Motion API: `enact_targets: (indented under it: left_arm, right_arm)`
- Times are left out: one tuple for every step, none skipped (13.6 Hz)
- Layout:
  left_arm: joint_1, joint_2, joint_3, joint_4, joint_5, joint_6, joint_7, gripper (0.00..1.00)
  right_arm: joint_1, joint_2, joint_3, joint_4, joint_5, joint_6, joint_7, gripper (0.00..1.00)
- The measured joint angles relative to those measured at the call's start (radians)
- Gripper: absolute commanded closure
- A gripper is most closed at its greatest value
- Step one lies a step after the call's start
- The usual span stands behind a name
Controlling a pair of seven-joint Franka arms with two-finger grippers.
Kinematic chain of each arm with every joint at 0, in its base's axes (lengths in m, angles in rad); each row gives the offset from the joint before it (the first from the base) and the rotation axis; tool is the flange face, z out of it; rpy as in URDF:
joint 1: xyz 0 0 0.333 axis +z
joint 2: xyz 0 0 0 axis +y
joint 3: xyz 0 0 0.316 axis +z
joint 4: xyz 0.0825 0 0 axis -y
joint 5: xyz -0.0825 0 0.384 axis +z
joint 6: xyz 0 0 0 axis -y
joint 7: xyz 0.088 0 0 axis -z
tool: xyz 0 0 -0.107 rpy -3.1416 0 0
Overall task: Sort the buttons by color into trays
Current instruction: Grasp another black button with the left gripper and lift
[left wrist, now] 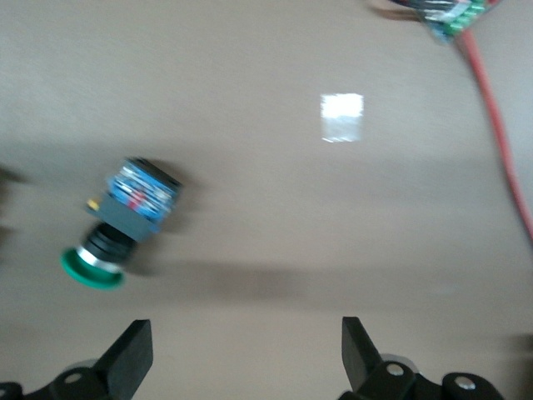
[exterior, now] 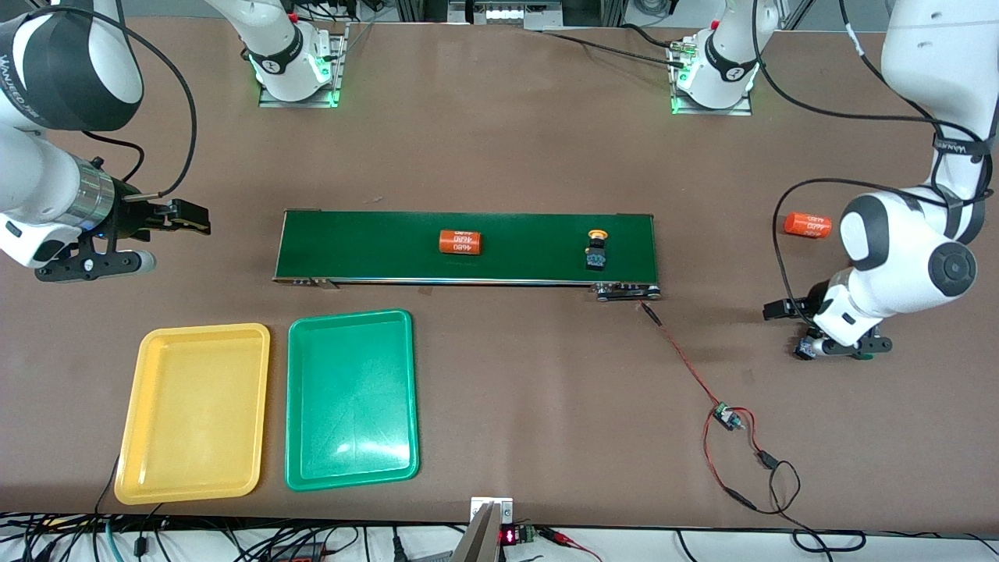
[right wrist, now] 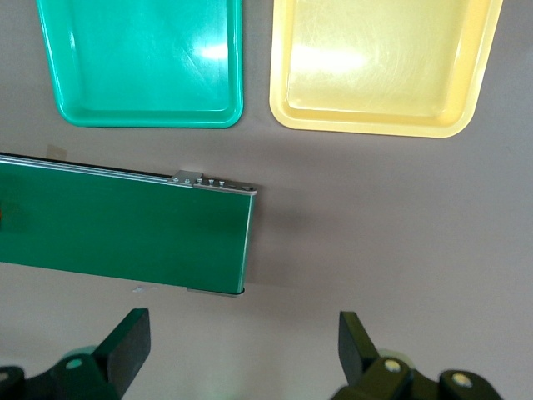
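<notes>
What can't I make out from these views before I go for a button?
- Green button: blurred in the left wrist view; in the front view the left arm hides it.
- Left claw: only its open fingertips show in the left wrist view; the arm's wrist covers it in front.
- Yellow button on the conveyor belt: too small in front to read how it lies.
- Only three buttons show.

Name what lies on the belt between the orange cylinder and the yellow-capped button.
Nothing: in the front view the conveyor belt is bare green between the orange cylinder and the yellow-capped button.
</notes>
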Motion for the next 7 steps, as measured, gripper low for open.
enact_targets:
  left_arm:
    - [0.022,0.030,0.004,0.029,0.018,0.000,0.047,0.00]
    - [0.048,0.058,0.005,0.057,0.033,0.001,0.101,0.00]
    - [0.069,0.083,0.006,0.082,0.035,0.001,0.162,0.00]
    - [0.081,0.102,0.006,0.104,0.035,0.001,0.208,0.00]
    - [0.085,0.115,0.006,0.119,0.035,0.001,0.230,0.00]
    - [0.084,0.123,0.004,0.128,0.035,0.002,0.240,0.00]
    - [0.080,0.129,0.003,0.131,0.036,0.012,0.243,0.00]
  right_arm:
    - [0.000,0.000,0.000,0.000,0.000,0.000,0.000,0.00]
    - [0.000,0.000,0.000,0.000,0.000,0.000,0.000,0.00]
    - [0.001,0.000,0.000,0.001,0.000,0.000,0.000,0.00]
    - [0.001,0.000,0.000,0.001,0.000,0.000,0.000,0.00]
    - [0.001,0.000,0.000,0.001,0.000,0.000,0.000,0.00]
    - [0.001,0.000,0.000,0.001,0.000,0.000,0.000,0.00]
    - [0.002,0.000,0.000,0.001,0.000,0.000,0.000,0.00]
